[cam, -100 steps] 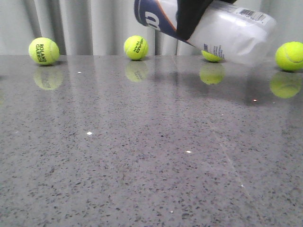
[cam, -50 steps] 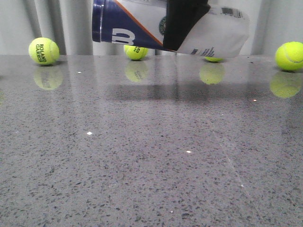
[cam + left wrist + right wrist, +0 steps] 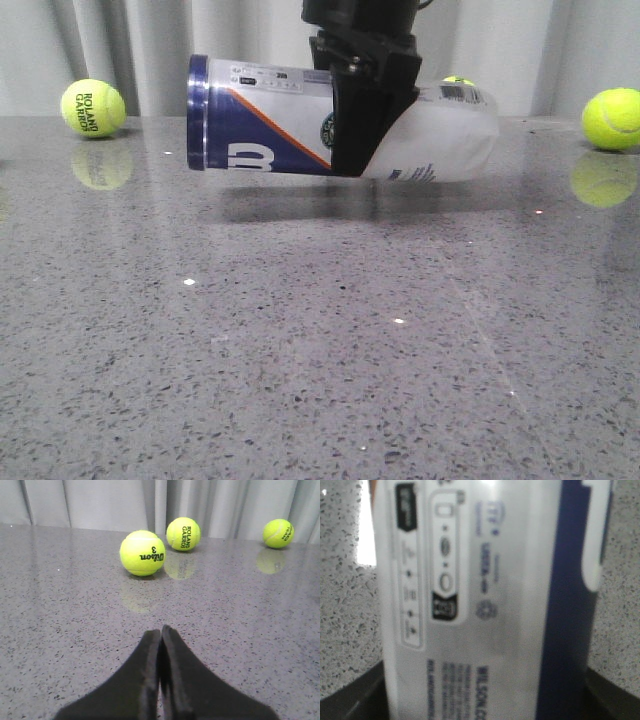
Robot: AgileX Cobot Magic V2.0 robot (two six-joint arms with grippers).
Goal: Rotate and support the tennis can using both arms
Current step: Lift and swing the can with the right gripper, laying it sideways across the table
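The tennis can (image 3: 270, 125) lies nearly level just above the grey table, navy rim to the left, clear end to the right. My right gripper (image 3: 360, 120) comes down from above and is shut on its middle. The right wrist view shows the can's white and navy label (image 3: 485, 605) filling the frame between the black fingers (image 3: 355, 697). My left gripper (image 3: 160, 632) is shut and empty, low over the table, pointing at a Wilson tennis ball (image 3: 142, 552). It does not show in the front view.
Tennis balls lie along the back of the table by the curtain: one far left (image 3: 92, 108), one far right (image 3: 611, 118), one partly hidden behind the can (image 3: 458, 80). The left wrist view shows two more balls (image 3: 183, 533) (image 3: 278, 533) beyond the Wilson one.
The right gripper has come down and moved left with the can. The can has turned from tilted, rim high, to almost level and now hangs just above the table.
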